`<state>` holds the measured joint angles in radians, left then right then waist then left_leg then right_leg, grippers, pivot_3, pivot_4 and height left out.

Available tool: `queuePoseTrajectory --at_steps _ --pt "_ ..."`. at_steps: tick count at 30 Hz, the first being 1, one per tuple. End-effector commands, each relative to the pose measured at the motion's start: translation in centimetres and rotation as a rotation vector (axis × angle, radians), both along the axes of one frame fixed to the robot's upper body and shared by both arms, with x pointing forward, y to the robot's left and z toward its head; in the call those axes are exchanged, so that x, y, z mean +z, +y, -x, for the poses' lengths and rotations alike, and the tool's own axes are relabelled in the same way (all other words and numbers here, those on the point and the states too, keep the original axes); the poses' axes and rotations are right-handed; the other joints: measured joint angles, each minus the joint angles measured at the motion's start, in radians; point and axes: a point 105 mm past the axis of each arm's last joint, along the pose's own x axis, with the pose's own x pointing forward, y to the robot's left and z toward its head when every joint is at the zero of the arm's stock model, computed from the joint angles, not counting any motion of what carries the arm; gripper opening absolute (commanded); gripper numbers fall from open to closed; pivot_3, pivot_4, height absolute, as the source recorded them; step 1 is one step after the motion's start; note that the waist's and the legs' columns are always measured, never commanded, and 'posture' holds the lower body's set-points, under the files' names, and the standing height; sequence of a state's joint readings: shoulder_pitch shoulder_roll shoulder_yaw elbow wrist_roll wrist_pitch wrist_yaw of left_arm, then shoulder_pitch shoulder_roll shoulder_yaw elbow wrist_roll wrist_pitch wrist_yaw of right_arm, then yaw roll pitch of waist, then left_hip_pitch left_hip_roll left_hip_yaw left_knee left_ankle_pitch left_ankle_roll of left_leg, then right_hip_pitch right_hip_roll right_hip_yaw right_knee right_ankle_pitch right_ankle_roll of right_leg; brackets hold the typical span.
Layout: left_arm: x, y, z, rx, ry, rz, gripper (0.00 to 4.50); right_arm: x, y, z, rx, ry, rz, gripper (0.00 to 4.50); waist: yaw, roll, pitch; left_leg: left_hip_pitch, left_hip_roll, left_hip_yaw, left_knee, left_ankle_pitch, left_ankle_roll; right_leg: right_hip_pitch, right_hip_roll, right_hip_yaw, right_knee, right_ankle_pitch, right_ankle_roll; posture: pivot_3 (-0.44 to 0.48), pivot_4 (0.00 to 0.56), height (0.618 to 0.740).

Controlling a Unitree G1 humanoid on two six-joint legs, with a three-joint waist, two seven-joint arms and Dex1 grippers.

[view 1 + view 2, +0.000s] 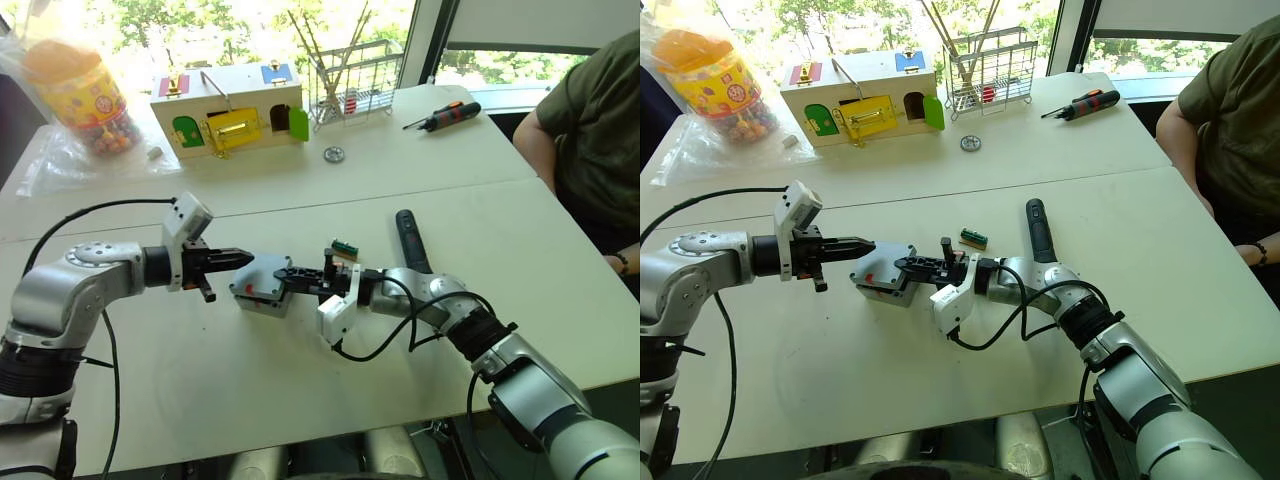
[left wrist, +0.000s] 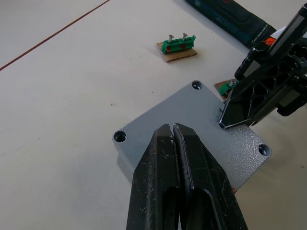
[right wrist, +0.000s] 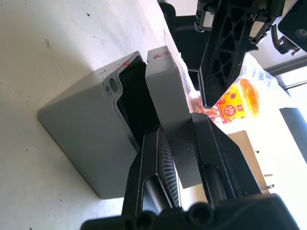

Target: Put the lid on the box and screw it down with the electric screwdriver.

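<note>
While the lid point(image 3: 165, 96) hangs tilted off the box point(image 3: 91, 139), seating comes first.
Left eye: box mid-desk point(image 1: 250, 400) between my hands; electric screwdriver point(image 1: 411, 240) lies just behind my right arm, long axis pointing away.
Left wrist: my left fingers point(image 2: 184, 167) pressed together over the lid.
Right wrist: my right fingers point(image 3: 192, 153) pinch the lid's edge; the box right beside it.

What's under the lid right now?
The lid sits tilted over the grey box, gripped at one edge by the right gripper. A gap shows the box's dark hollow; its contents are hidden.
</note>
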<state>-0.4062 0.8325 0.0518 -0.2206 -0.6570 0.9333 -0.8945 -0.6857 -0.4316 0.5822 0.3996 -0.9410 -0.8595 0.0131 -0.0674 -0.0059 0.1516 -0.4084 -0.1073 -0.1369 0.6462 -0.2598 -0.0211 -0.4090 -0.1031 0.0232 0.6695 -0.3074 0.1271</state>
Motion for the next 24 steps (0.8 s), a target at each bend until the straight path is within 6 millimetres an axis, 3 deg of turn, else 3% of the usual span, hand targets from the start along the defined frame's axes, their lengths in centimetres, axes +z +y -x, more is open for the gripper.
queuePoseTrajectory --at_steps 1,17,21,23,24 --pt "1.1 -0.6 0.1 -0.036 -0.058 -0.018 0.02 -0.5 0.0 0.5 0.017 -0.006 0.018 0.11 0.000 0.000 0.000 0.000 0.000 0.000 0.000 0.000 0.000 0.000 0.000 0.000 0.000 0.000 0.000 0.000 0.150 0.740" --pt "-1.2 -2.3 1.1 -0.119 -0.034 -0.076 0.02 -0.9 -0.5 0.7 -0.010 -0.011 0.016 0.11 0.004 0.000 0.000 0.000 0.000 0.000 0.000 0.000 0.000 0.000 0.000 0.000 0.000 0.000 0.000 0.000 0.150 0.740" --pt "-3.1 -2.3 1.6 -0.135 -0.011 -0.126 0.02 -1.0 -0.6 0.8 -0.009 -0.007 0.017 0.11 0.011 0.001 -0.001 0.001 0.000 0.000 0.000 0.000 0.000 0.002 0.000 0.000 0.000 0.000 0.000 0.000 0.150 0.740" --pt "-3.9 -2.4 1.6 -0.137 -0.002 -0.143 0.00 -1.0 -0.6 0.9 -0.008 -0.005 0.014 1.16 0.017 0.001 -0.001 0.002 0.000 0.000 0.000 0.000 0.000 0.003 0.000 0.001 -0.001 0.000 0.000 0.000 0.150 0.740" --pt "-4.3 -2.4 1.7 -0.137 0.005 -0.148 0.00 -1.0 -0.6 0.9 -0.009 -0.002 0.011 1.46 0.020 0.001 -0.002 0.003 0.000 0.000 0.000 0.000 0.000 0.004 0.000 0.001 -0.001 0.000 0.000 0.000 0.150 0.740"
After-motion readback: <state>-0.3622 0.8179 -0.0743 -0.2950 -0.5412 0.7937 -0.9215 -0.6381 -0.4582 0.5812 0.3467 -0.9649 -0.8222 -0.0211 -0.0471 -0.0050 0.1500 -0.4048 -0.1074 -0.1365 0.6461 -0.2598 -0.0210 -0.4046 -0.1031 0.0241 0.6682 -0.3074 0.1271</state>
